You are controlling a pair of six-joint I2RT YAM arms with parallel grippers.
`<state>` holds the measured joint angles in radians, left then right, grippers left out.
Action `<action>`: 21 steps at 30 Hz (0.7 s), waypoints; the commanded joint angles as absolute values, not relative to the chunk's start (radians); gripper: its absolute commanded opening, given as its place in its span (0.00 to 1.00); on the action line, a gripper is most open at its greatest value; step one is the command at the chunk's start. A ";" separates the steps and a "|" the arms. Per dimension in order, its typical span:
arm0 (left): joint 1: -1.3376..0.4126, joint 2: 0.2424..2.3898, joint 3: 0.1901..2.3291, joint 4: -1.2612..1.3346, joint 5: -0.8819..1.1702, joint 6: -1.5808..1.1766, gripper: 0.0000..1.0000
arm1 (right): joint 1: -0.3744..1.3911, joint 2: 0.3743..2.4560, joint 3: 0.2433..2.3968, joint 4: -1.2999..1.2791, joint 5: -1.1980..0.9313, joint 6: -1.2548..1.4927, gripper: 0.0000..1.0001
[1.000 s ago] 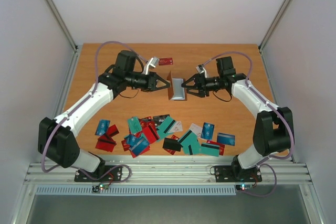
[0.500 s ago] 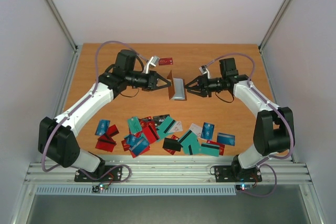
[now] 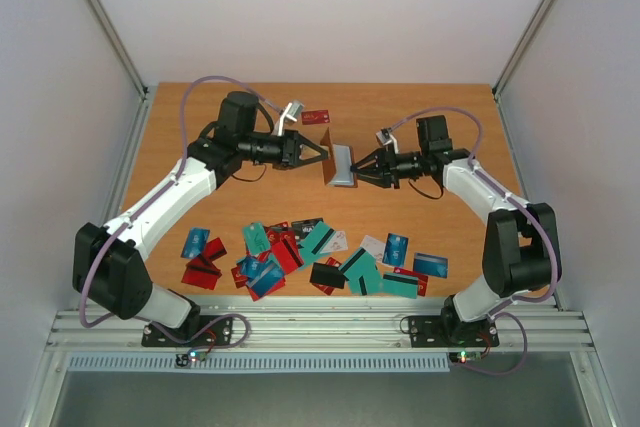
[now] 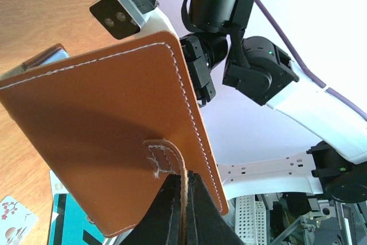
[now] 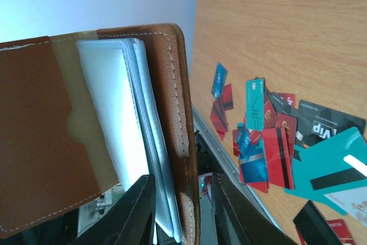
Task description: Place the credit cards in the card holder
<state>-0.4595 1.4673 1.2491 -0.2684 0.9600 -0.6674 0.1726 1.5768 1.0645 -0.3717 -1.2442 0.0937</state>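
1. The light brown wooden desk [image 3: 450, 127] carries the loose cards, and the two arms meet over its middle.
2. The left gripper [image 3: 322, 153] reaches in from 9 o'clock. It is clenched on the small brown leather folding card holder [image 3: 341, 167], pinching the stitched tab [image 4: 163, 159] at its lower edge.
3. The right gripper [image 3: 362, 168] comes in from 3 o'clock with its jaws spread astride the holder's open side. The cover and the white inner sleeves [image 5: 109, 113] lie between them. A sliver of gap shows beside one finger, so it is released, not clamping.
4. The holder is held in the air above the desk's centre, slightly toward 12 o'clock. No coloured card shows in its sleeves.
5. The teal, red, blue and black plastic credit cards [image 3: 318, 238] lie overlapping in a band at 6 o'clock, well apart from the holder. Neither gripper carries one.
6. A lone red card [image 3: 316, 117] lies at 11 o'clock of the holder.
7. Risks, as I judge them:
   - Only the narrow tab is gripped, so a push from the right gripper could twist the holder or pull it free.
   - If the right gripper closes over cover and sleeves together, the pockets would be pinched flat.
   - The overlapping cards invite double picks.
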 commanded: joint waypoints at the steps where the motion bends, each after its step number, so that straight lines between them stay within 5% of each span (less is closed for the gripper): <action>1: -0.456 1.477 1.246 -0.175 0.994 -0.698 0.00 | 0.169 1.563 1.034 -0.220 -1.325 0.201 0.27; 12: -0.456 1.507 1.242 -0.112 1.006 -0.737 0.00 | 0.170 1.542 0.952 0.177 -1.387 0.516 0.18; 21: -0.456 1.557 1.249 -0.042 1.014 -0.780 0.00 | 0.169 1.683 0.801 1.200 -1.357 1.229 0.05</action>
<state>-0.4591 1.5364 1.2488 -0.1314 0.9844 -0.7578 0.1726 1.5959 0.8360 0.5644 -1.3640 0.7925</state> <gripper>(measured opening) 0.025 0.076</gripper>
